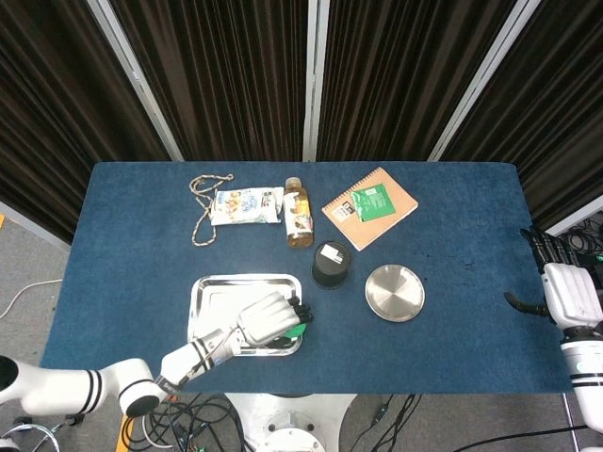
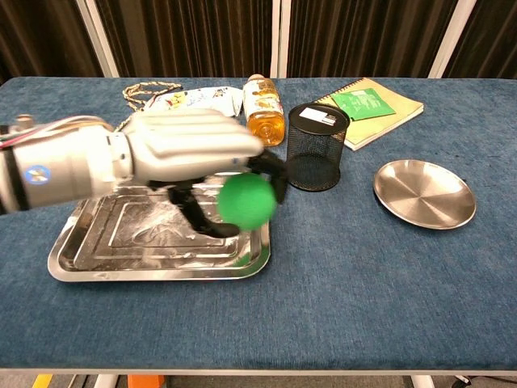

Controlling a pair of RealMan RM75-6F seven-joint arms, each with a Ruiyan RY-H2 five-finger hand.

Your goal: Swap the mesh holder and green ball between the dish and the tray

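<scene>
My left hand holds the green ball lifted above the right end of the steel tray. The black mesh holder stands upside down on the blue cloth between the tray and the round steel dish. Nothing lies in the dish. My right hand hangs at the table's right edge with fingers apart, holding nothing, seen only in the head view.
At the back of the table lie a rope, a snack packet, a bottle on its side and a notebook with a green packet on it.
</scene>
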